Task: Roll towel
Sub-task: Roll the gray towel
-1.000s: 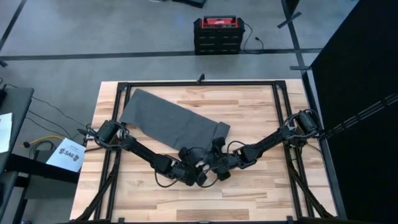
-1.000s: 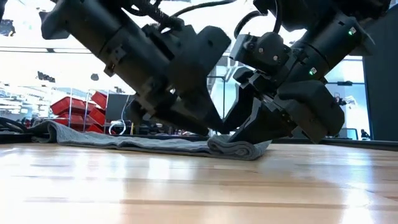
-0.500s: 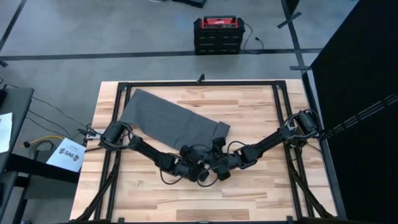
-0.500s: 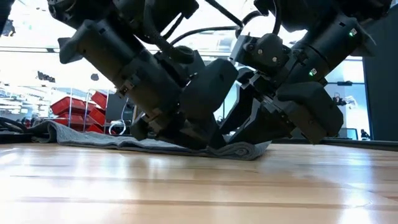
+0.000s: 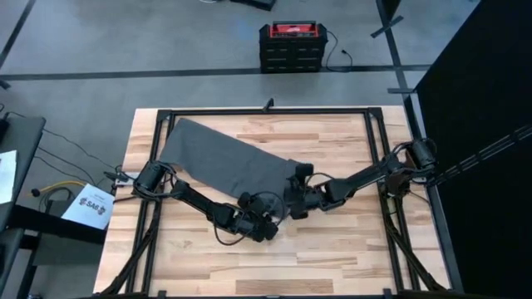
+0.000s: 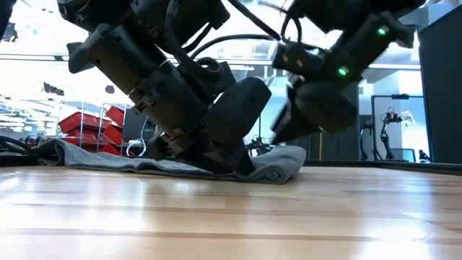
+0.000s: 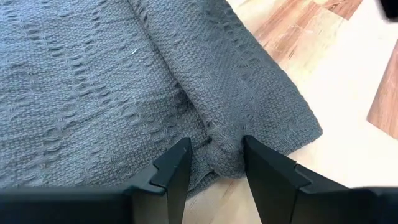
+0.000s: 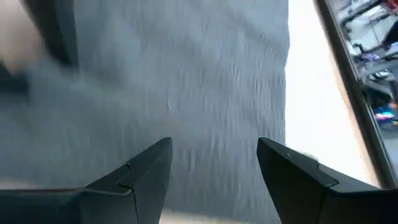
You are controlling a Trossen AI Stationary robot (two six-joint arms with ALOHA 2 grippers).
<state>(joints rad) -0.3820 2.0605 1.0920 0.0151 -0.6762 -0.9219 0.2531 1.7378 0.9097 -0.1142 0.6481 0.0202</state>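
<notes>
The dark grey towel (image 5: 224, 158) lies slantwise from the table's far left toward its middle, flat except for its near right end, which is rolled over into a low roll (image 6: 278, 167). My left gripper (image 5: 268, 218) is down at that roll and shut on it. My right gripper (image 5: 293, 199) hangs open just above the same end of the towel (image 8: 205, 93), with nothing between its fingers. My left gripper pinches the rolled end of the towel at its near corner (image 7: 217, 149), the bunched cloth between its two fingers (image 7: 177, 168). It comes slanting down from the table's near left side. The roll stays on the table and the towel behind it lies slack and flat.
A black metal frame (image 5: 266, 110) runs around the table top. Bare wood (image 5: 332, 257) stretches between the arms and the near edge. A red and black box (image 5: 288, 46) stands on the floor beyond the far edge.
My left gripper has gone down onto the towel's rolled end. My right gripper has risen off that roll and drawn back toward the far right. The roll stands a little taller than before.
</notes>
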